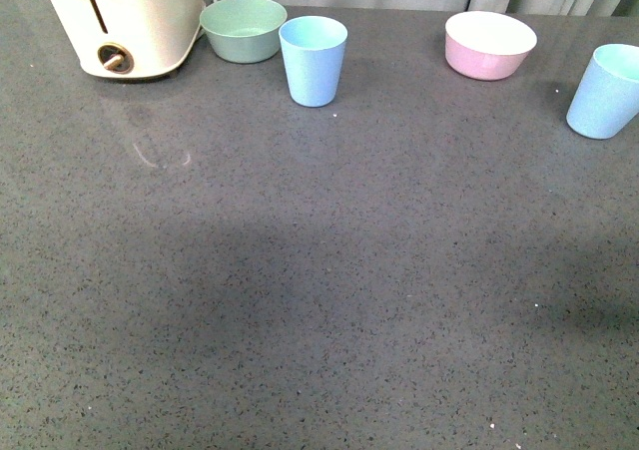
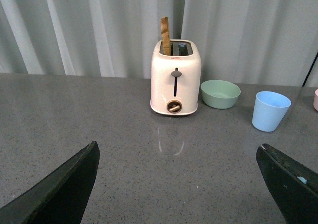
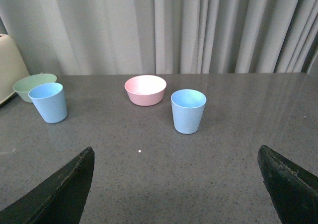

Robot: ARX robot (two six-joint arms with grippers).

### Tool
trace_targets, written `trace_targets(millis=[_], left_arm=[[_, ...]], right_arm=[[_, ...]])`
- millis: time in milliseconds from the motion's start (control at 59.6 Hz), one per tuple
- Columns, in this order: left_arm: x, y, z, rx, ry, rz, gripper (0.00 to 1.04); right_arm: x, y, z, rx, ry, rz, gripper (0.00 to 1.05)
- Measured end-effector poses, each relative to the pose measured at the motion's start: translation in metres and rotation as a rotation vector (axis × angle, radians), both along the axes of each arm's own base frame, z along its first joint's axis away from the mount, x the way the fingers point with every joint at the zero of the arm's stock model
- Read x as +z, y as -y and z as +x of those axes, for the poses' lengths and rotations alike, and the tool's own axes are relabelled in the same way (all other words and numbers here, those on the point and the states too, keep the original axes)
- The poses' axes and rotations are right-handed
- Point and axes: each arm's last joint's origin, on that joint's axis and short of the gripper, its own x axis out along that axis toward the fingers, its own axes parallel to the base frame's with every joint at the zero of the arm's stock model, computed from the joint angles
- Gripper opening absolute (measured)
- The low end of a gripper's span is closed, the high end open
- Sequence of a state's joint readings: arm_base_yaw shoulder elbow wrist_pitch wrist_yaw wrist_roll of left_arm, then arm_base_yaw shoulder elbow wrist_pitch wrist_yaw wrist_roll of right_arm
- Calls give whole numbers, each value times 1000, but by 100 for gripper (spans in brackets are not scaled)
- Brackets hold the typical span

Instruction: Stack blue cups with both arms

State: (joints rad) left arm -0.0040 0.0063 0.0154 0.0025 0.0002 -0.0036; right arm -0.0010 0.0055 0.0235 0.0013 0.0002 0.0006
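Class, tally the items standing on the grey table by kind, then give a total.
Cups: 2
Bowls: 2
Toaster: 1
Total: 5

The first blue cup (image 1: 313, 61) stood upright and empty on the grey counter (image 1: 300, 290), left of centre, just beside a green bowl (image 1: 243, 28). The second blue cup (image 1: 607, 91), an identical pale tapered tumbler, stood upright well apart at the far right. The left hand (image 2: 177, 145) and right hand (image 3: 175, 149) hung with fingers spread wide, touching neither.
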Motion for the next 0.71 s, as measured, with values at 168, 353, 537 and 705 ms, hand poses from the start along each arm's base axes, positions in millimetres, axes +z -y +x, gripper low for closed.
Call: trace_targets(millis=[168, 353, 537, 705], left_arm=[[0, 0, 0, 0, 0, 0, 96], [0, 0, 0, 0, 0, 0, 96], [0, 0, 0, 0, 0, 0, 96], [0, 0, 0, 0, 0, 0, 96]], right_arm=[[0, 0, 0, 0, 0, 0, 96], [0, 0, 0, 0, 0, 0, 96], [0, 0, 0, 0, 0, 0, 96], [0, 0, 0, 0, 0, 0, 96]])
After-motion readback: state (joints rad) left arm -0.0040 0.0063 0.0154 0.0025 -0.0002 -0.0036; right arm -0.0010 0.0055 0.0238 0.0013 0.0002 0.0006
